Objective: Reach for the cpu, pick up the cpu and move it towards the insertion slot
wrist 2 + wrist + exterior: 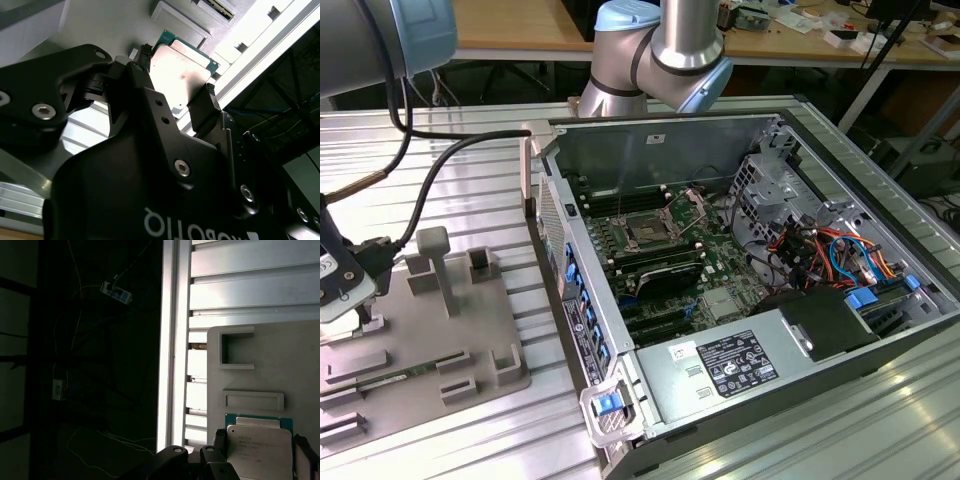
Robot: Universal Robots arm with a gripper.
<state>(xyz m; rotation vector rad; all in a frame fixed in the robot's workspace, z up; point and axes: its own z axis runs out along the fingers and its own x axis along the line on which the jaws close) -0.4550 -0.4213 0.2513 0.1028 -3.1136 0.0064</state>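
In both wrist views the cpu (186, 67) (257, 450) shows a silvery top plate with a green rim, low over the grey tray (300, 365). My gripper (177, 71) (260, 447) has one black finger against each of two opposite edges, shut on the chip. In the exterior view the gripper (362, 315) hangs over the tray (470, 335) at the exterior view's far left. The insertion slot (645, 232), a square socket with a dark centre and silver frame, lies on the green board inside the open computer case, well toward the exterior view's right of the gripper.
The tray carries raised grey blocks and a tall post (436, 262) beside the gripper. The case's side wall (575, 300) stands between tray and socket. Cables (820, 250), a drive cage and a power supply (740, 365) crowd the case. The table edge (175, 340) runs along the tray.
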